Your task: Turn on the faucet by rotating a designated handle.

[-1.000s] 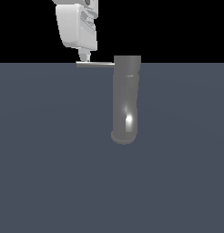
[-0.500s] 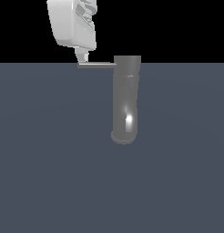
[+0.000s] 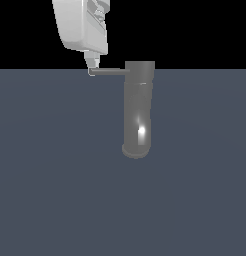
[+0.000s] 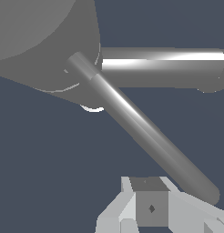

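On the dark tabletop [image 3: 50,190]: faucet [image 3: 139,107] upright, handle [image 3: 110,71] jutting from its top toward the exterior view's left.
Faucet looks rigid, heavy, fixed; handle thin, stiff, smooth metal, likely slippery, so best pushed near its free tip for leverage. End effector [image 3: 92,64] sits at that tip, gripping nothing; finger spread can't be judged.

The bench [image 3: 55,190] is a flat, plain dark blue-grey surface that fills the lower part of the exterior view and runs back to a straight horizon against black. Only the faucet [image 3: 139,107] stands on it, upright, its wider round base ring resting on the surface.
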Controlling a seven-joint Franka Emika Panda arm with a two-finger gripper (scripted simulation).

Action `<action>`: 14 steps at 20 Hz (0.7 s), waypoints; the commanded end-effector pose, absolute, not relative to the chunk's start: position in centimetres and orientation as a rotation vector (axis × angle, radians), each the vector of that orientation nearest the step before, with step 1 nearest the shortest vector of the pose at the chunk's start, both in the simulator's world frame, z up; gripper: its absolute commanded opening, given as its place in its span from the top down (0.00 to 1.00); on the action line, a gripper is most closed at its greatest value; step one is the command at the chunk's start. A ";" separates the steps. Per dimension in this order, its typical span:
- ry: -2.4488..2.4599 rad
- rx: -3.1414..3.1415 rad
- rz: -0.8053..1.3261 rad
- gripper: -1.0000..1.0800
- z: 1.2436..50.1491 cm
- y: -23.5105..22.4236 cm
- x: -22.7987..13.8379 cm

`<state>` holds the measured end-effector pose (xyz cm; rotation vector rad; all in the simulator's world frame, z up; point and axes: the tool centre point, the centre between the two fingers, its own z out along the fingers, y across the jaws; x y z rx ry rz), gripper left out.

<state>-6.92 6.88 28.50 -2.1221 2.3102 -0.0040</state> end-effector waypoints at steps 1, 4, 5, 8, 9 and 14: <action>2.324 -2.111 -0.003 1.00 28.5 5.6 -7.7; 2.324 -2.112 -0.002 1.00 28.5 4.8 -8.6; 2.324 -2.112 -0.002 1.00 28.5 4.5 -8.9; 2.324 -2.112 -0.002 1.00 28.5 3.7 -9.8; 2.324 -2.112 -0.002 1.00 28.5 3.5 -10.1; 2.323 -2.114 0.000 1.00 28.5 2.1 -11.6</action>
